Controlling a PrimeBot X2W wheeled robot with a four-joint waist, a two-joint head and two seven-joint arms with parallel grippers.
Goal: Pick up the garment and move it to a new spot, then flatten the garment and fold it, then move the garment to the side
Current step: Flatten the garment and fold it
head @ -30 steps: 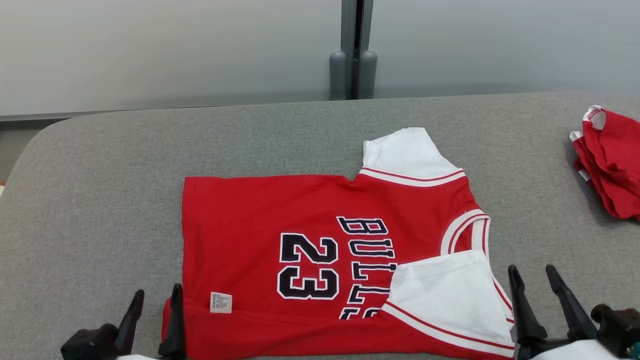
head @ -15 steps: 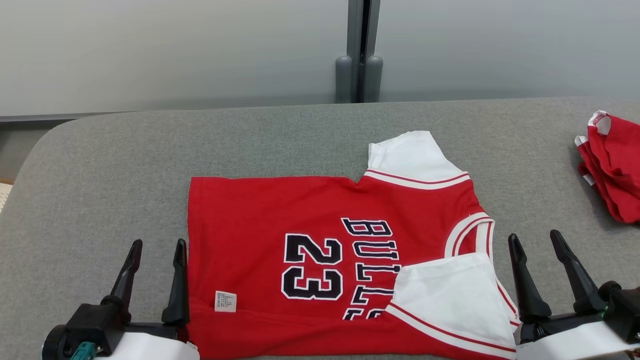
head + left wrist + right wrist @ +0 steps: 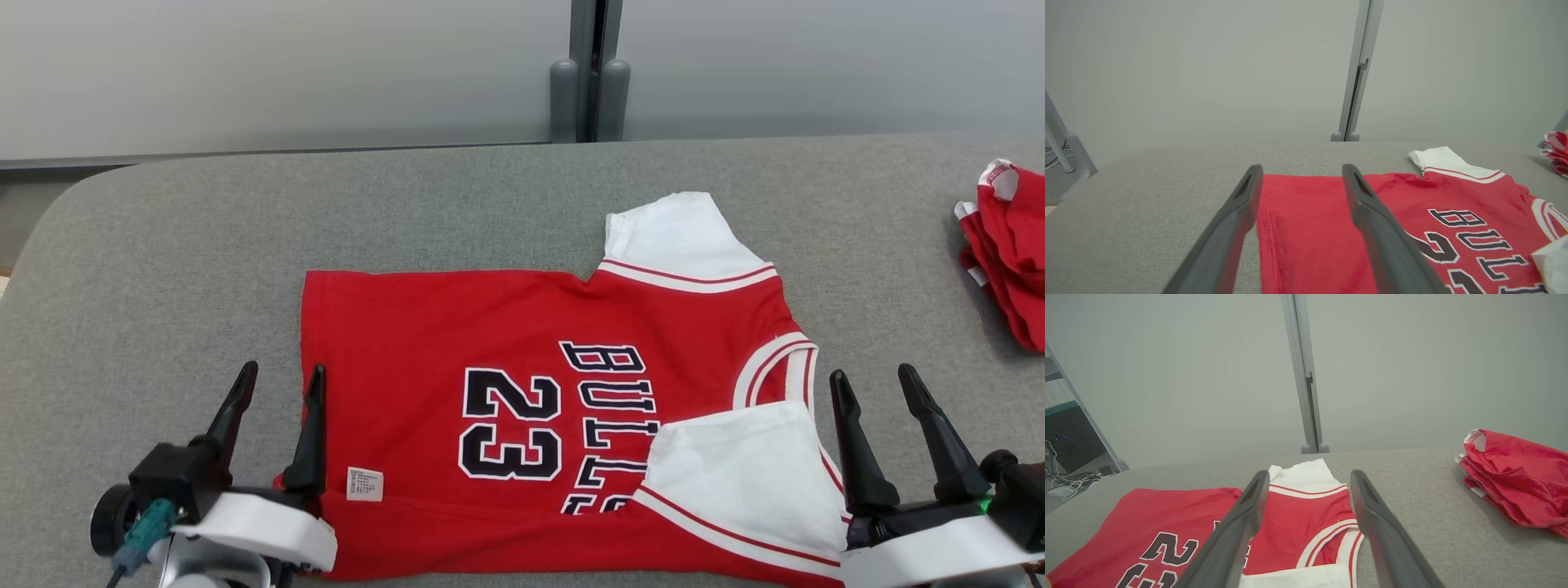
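Observation:
The garment (image 3: 522, 335), a small red jersey with white sleeves and black "BULLS 23" lettering, lies spread on the grey table, collar toward the right. Its near sleeve is folded over the lettering; the far sleeve lies flat. My left gripper (image 3: 279, 385) stands open at the hem's near left corner, its right finger over the red edge, nothing held. In the left wrist view the garment's hem (image 3: 1306, 228) runs between the open fingers (image 3: 1298, 171). My right gripper (image 3: 871, 384) is open just right of the collar; in the right wrist view the garment's collar area (image 3: 1302, 522) shows between its fingers (image 3: 1310, 477).
The grey fabric table (image 3: 163, 269) has a rounded left corner. A shapeless red-and-white cloth lump (image 3: 1008, 253) lies at its right edge, also (image 3: 1515, 486). A pale wall with a vertical grey post (image 3: 589, 73) stands behind the table.
Both grippers have come forward into the head view beside the garment. The left one advanced to the hem corner. The camera has also shifted slightly. The garment lies as before.

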